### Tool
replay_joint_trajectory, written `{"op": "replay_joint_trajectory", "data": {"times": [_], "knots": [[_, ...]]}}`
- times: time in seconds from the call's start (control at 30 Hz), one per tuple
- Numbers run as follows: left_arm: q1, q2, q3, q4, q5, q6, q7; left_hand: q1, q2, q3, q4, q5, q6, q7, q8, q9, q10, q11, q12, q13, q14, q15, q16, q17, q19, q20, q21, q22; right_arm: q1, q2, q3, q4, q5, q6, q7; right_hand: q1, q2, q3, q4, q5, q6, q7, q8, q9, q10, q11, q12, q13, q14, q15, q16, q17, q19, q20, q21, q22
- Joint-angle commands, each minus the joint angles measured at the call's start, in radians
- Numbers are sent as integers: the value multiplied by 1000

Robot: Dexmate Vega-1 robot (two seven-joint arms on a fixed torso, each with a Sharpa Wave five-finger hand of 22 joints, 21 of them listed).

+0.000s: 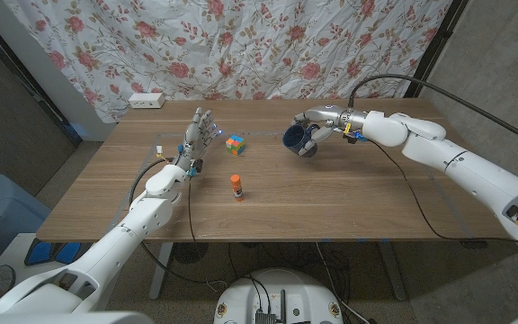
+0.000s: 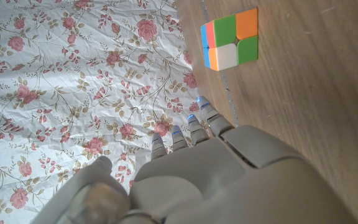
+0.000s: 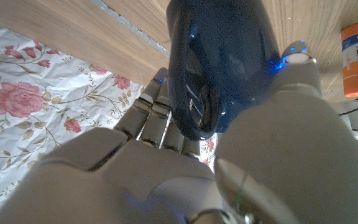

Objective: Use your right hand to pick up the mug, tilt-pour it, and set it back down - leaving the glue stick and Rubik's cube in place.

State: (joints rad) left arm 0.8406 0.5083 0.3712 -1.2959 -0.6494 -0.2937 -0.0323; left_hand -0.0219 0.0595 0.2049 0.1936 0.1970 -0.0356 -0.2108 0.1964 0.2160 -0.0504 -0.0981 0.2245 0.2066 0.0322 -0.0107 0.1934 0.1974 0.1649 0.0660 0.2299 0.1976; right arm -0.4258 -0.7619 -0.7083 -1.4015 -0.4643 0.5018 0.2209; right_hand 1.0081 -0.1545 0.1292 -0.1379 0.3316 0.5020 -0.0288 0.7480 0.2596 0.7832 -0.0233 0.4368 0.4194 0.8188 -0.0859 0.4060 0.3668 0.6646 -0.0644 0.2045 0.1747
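Right hand's got the mug tipped over, left one just idling

Going left to right in the head view: the left hand [image 1: 196,144] stands at center-left with fingers spread, holding nothing. Just right of it sits the Rubik's cube [image 1: 234,144], with the glue stick [image 1: 236,187] upright lower down near the middle. Over at upper right, the right hand [image 1: 317,126] is wrapped around the dark blue mug [image 1: 297,139], which is tilted sideways with its opening facing left, above the table [image 1: 349,202].

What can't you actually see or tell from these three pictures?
- Inside of the mug: head view too small; right wrist view blocked by the mug's outer wall.
- Glue stick label: too small.
- Rubik's cube: far faces hidden.
- Left hand: palm side unseen.
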Motion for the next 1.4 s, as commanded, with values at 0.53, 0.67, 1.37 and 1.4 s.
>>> {"op": "replay_joint_trajectory", "data": {"times": [0.53,0.67,1.37,1.4], "knots": [[1,-1,-1,0,1,0,3,-3,118,6,1,5,-1,-7,6,3,-4,-7,4,5,5,0,5,5,9,0,6,4,30,-30,-26,-132,-141,-152,104,49,194,11,11,-17,201,-173,169,-6,219,-182,-3,36,31,-148,-22,6,18,-81,6,2],[1,0,-1,-1,0,0,3,-3,118,6,1,5,-2,-7,6,3,-3,-6,4,5,5,0,5,5,9,0,6,4,37,-30,-31,-141,-157,-163,115,51,198,13,8,-18,202,-175,172,-6,223,-183,-5,37,34,-149,-25,7,16,-97,4,2],[0,-1,-1,0,0,0,3,-3,118,6,1,5,-1,-6,7,3,-2,-6,4,5,4,0,5,5,9,0,6,4,74,-32,-73,-190,-277,-234,203,69,221,19,-2,-32,216,-175,186,-7,248,-184,-9,48,39,-149,-31,23,13,-102,2,2],[0,-1,-1,0,1,0,3,-3,118,6,1,5,0,-6,7,3,-2,-3,4,5,5,0,5,5,9,0,6,4,73,-33,-73,-194,-279,-239,209,71,222,20,-3,-32,216,-175,186,-7,248,-184,-9,48,38,-150,-31,24,14,-102,2,2]]}}
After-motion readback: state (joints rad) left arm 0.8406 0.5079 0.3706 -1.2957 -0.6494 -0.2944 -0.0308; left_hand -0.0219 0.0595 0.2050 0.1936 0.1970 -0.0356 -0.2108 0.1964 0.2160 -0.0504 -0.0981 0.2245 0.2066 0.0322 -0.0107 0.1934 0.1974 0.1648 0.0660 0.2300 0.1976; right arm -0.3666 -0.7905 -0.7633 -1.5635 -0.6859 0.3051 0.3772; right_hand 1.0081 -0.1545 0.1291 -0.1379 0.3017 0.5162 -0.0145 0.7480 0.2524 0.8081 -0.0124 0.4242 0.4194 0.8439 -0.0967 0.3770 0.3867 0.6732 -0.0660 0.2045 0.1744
